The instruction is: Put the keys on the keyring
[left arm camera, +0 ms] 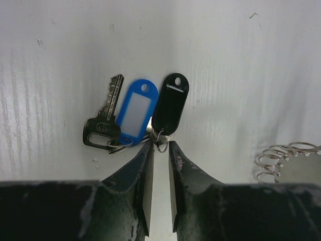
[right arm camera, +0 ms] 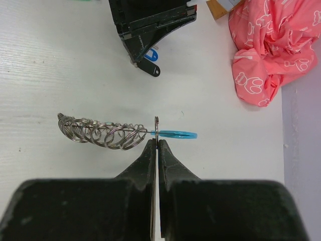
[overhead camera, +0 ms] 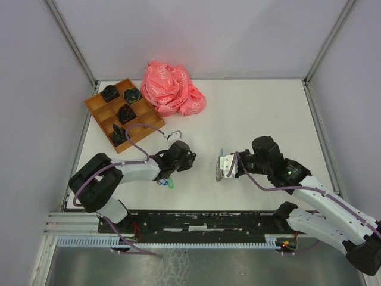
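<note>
Right claw (right arm camera: 157, 144): jaws fully closed, pinching one ring of the keyring (right arm camera: 123, 134) at the tips. The pinched ring stands edge-on and upright between them. The light blue segment (right arm camera: 176, 134) runs out from the grip to one side, level. The silver coil of overlapping loops trails to the other side. In the top view the coil (overhead camera: 220, 168) hangs at the white end of the right claw, near the middle of the surface (overhead camera: 268, 113).

Left claw (left arm camera: 160, 146): jaws parted by a narrow gap, tips low over the surface. A small split ring (left arm camera: 161, 144) sits right between the tips. Cannot tell whether the fingers (left arm camera: 146, 160) actually bear on it.

Keys (left arm camera: 104, 124): bunched flat on the surface directly ahead of the left claw. The black tag (left arm camera: 170, 103) fans up from the small ring, with the blue tag (left arm camera: 135, 111) beside it. One key with a dark head lies outermost, blade pointing away from the claw. The right wrist view shows the same bunch under the left claw tips, apart from the keyring.

Further out: an edge of the keyring coil shows at the side of the left wrist view. At the far left of the surface sits a wooden compartment tray (overhead camera: 100, 108) with dark objects in several cells. A crumpled pink bag (overhead camera: 172, 89) lies just beside the tray's far corner.
</note>
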You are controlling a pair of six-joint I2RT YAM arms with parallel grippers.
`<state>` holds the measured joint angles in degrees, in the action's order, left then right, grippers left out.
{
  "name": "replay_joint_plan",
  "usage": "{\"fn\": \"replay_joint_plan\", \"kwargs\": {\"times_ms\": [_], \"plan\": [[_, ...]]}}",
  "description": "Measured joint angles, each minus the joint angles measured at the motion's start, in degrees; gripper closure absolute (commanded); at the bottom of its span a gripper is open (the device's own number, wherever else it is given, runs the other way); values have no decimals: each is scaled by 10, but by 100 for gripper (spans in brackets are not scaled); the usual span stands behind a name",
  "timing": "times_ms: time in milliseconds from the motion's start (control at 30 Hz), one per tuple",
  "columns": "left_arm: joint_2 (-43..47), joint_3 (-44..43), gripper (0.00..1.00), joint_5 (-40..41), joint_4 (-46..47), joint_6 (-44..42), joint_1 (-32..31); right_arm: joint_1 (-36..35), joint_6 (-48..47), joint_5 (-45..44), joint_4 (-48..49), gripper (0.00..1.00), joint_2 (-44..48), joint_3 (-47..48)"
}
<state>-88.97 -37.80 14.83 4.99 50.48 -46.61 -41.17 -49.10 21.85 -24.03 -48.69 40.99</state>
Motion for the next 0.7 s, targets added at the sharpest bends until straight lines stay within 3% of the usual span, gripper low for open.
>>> {"fn": "replay_joint_plan", "kwargs": {"times_ms": [500,700], "plan": [[-22,0,84,-6,31,10,0,0,0,-1,0,99,1,0],[-26,2,97,-8,43,14,0,-1,0,-1,0,99,3,0]]}}
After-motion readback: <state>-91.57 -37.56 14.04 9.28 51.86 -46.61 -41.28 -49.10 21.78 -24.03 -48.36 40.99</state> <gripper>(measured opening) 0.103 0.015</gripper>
